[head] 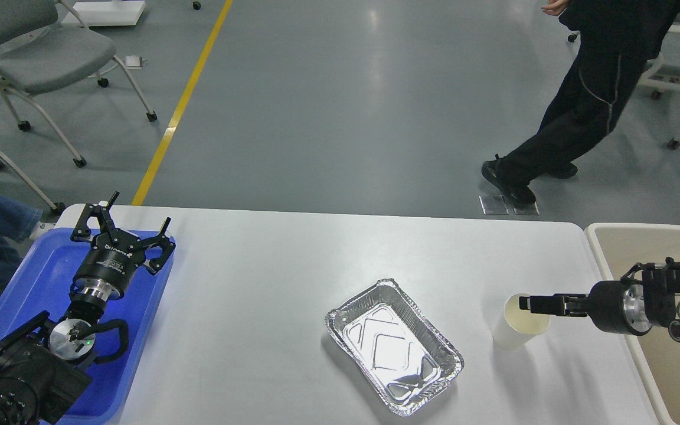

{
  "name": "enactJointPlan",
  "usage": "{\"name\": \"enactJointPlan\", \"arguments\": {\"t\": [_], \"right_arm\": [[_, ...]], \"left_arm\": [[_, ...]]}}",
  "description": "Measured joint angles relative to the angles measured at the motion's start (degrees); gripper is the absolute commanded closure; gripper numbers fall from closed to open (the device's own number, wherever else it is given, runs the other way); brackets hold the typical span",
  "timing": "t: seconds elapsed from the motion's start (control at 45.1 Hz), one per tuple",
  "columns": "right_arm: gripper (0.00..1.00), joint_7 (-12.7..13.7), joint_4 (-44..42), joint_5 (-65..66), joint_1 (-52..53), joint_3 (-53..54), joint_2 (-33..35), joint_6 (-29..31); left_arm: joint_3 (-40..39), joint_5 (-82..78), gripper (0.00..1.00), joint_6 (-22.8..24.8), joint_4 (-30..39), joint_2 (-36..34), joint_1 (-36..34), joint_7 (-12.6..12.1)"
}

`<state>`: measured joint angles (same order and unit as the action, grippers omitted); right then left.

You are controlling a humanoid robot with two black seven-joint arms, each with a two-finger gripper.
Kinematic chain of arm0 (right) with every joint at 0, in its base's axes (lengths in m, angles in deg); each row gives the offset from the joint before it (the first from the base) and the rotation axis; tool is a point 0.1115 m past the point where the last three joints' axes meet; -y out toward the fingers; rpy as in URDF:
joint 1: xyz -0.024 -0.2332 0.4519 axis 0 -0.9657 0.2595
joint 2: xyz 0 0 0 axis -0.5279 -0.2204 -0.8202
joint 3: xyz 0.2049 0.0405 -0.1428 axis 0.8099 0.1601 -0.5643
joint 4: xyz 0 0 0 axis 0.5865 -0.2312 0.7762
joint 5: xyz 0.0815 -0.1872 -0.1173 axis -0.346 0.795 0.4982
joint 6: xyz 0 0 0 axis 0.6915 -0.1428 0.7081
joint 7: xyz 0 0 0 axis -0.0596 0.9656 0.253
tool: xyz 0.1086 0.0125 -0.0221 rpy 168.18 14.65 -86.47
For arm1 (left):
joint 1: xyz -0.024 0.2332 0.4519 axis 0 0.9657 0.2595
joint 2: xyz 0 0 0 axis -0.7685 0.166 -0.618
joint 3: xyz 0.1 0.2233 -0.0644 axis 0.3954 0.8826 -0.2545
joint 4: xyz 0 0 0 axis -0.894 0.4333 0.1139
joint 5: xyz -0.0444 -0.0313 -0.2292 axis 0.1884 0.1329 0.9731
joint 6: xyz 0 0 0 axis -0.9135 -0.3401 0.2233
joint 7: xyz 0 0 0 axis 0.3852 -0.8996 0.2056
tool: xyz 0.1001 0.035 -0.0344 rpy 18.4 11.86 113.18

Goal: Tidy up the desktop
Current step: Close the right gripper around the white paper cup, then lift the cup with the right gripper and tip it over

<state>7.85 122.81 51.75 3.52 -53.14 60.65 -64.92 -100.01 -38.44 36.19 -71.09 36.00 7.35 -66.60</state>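
Nearest the camera, the left arm rises from the lower left corner over a blue tray (33, 277) that sits at the left end of the tabletop (269, 265). Its end effector (123, 221) hangs above the tray's far right corner with the two fingers spread wide and nothing between them.

That white tabletop fills the lower half of the view, from the blue tray on the left to a beige bin (617, 236) just beside its right edge. A foil tray (393, 345) lies on it a little right of centre, turned at an angle, with nothing inside. To the right of the foil tray stands a white paper cup (514, 330), upright.

From the right edge, the right arm reaches in, slanting downward. Its end effector (530, 304) is at the cup's rim, its fingers open.

Beyond the tabletop are grey floor, a yellow line (183, 100), several chairs (45, 59) and a person in black (588, 100).
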Motion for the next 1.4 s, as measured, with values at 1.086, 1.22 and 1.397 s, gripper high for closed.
{"name": "enactJointPlan", "arguments": {"t": [1.086, 1.22, 1.397], "right_arm": [[1.0, -1.3, -7.09, -0.88, -4.68, 0.28, -5.99, -3.02], [1.0, -1.58, -7.06, -0.92, -4.38, 0.62, -6.0, -3.09], [1.0, -1.95, -6.72, -1.35, -4.05, 2.39, -5.47, -3.45]], "left_arm": [[0.0, 0.0, 0.0, 0.0, 0.02, 0.02, 0.0, 0.0], [0.0, 0.0, 0.0, 0.0, 0.02, 0.02, 0.0, 0.0], [0.0, 0.0, 0.0, 0.0, -0.01, 0.02, 0.0, 0.0]]}}
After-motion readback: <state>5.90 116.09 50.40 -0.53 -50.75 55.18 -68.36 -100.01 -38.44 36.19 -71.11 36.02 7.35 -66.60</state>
